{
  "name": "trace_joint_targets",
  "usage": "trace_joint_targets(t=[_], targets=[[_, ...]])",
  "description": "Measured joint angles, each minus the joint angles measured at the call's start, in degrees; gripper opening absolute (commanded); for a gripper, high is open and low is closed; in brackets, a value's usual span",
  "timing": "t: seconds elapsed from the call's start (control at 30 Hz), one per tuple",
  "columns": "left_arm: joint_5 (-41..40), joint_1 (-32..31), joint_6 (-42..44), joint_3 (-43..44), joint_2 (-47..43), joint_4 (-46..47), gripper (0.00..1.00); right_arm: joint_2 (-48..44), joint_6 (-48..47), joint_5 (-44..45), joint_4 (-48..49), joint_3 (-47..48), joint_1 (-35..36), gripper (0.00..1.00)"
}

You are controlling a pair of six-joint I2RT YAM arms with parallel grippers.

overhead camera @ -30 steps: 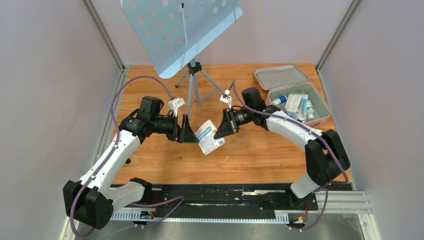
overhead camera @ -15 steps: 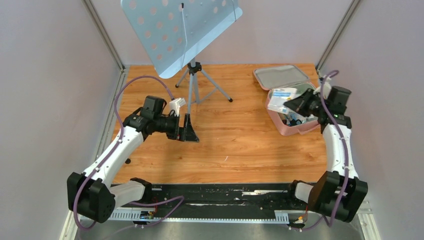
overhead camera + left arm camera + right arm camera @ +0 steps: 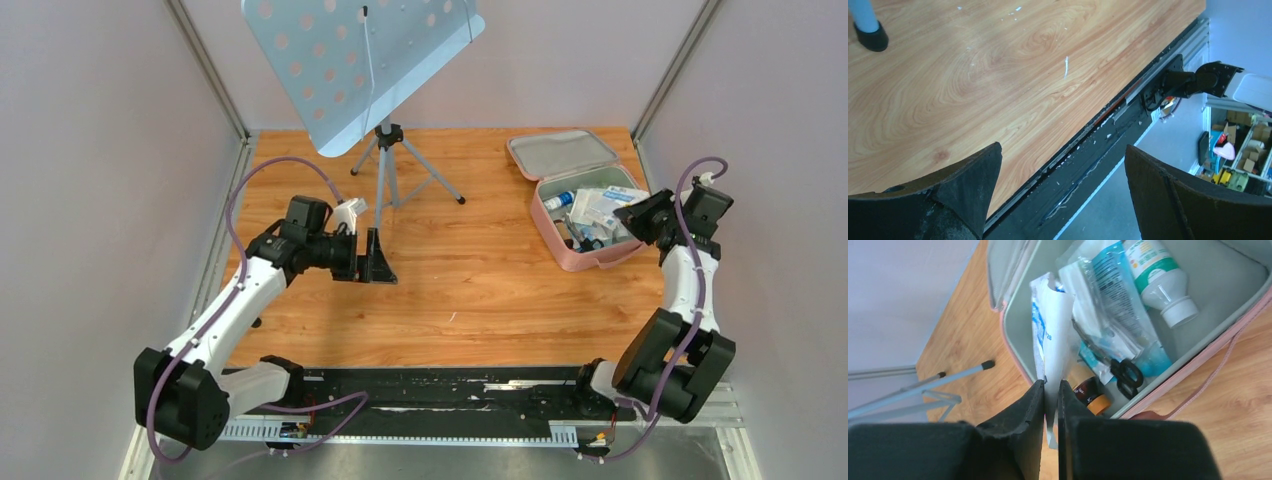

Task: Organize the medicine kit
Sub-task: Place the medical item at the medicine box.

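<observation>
Left arm (image 3: 235,300): reaches out over the left half of the table (image 3: 480,300).

Left gripper (image 3: 375,258): jaws wide apart, nothing between them. Through the gap the wrist view shows wood and the black rail (image 3: 1083,170) at the near edge.

The gripper sits just in front of the music stand (image 3: 360,60), near one tripod leg. One rubber foot (image 3: 870,37) shows in the top left corner of the left wrist view.

Medicine kit (image 3: 590,262): back right corner of the table, unzipped. The lid (image 3: 560,153) lies flat behind the base, grey lining up.

In the base:
- white bottle (image 3: 1160,285) with a green label, on its side
- clear sachets (image 3: 1108,295)
- black-handled scissors (image 3: 1128,372)
- small dark jar (image 3: 1090,392) with an orange band, against one wall

Right gripper (image 3: 1050,385): fingers pinched together on a thin white-and-blue packet (image 3: 1050,325), gripping it by one edge. The packet sticks out from the fingertips over the kit's open base. Can't tell whether its far end rests on the contents or hangs just above them; the wrist view is too foreshortened.

Right arm (image 3: 685,285): folded up along the right edge of the table, wrist just beside the kit's right side.
</observation>
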Motion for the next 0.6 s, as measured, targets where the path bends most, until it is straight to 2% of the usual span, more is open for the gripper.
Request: trace_joint_targets(t=[0.03,0.07,0.23,0.4,0.6], targets=[[-0.42,0.20,-0.28,-0.04,-0.26,0.00,1.00,1.25,0.28,0.72,0.39,0.20,-0.09,0.53],[-0.90,0.61,-0.66,-0.07,-0.66,-0.04,1.00,2.25,0.92,1.29,0.66,0.35,-0.15,0.62],[-3.82,4.57,-2.95,-1.01,-4.17,-0.02,1.00,6.97,1.51,2.14,0.68,3.50,-0.31,0.78],[-7.80,7.56,-6.12,-1.68,-4.90,-0.04,1.00,5.29,1.51,4.24,0.35,3.93,-0.31,0.82],[-18.05,13.09,-10.62,-2.71,-4.94,-1.88,1.00,-3.02,0.61,7.61,-0.94,3.98,1.95,0.82]])
